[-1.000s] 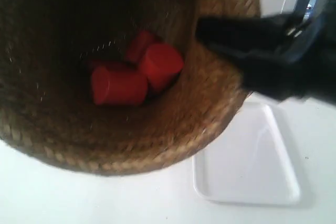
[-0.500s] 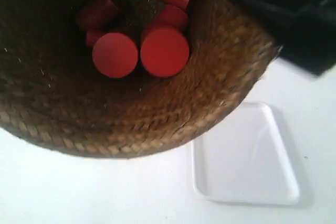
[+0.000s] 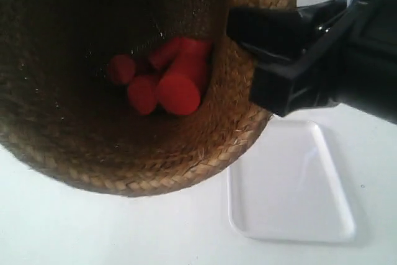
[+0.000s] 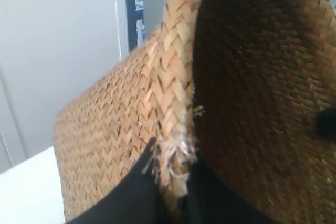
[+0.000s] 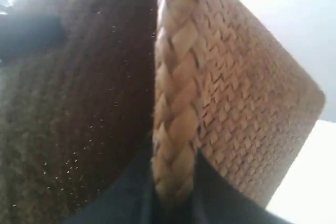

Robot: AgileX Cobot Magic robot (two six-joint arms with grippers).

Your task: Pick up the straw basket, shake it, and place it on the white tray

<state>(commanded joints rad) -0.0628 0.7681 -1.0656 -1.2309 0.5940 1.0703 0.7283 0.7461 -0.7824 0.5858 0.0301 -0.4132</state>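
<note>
The straw basket point(image 3: 155, 181) hangs in the air close to the exterior camera, tilted so its dark inside shows. It is held above the table, to the left of the white tray point(image 3: 291, 190) and overlapping the tray's far left corner. The black gripper point(image 3: 245, 60) of the arm at the exterior view's right clamps the braided rim. In the left wrist view my left gripper point(image 4: 176, 182) is shut on the frayed rim of the basket point(image 4: 105, 129). My right gripper point(image 5: 173, 192) is shut on the rim of the basket point(image 5: 241, 108) on the opposite side.
Several red cylinders point(image 3: 180, 82) lie bunched against the basket's inner wall. The white table point(image 3: 74, 234) runs under the basket and the tray. A pale wall and a dark post point(image 4: 128, 9) stand behind.
The basket has swung and tilted back and forth. The red cylinders tumbled inside it and now sit lower and more to the middle. The black gripper is still in view at the right.
</note>
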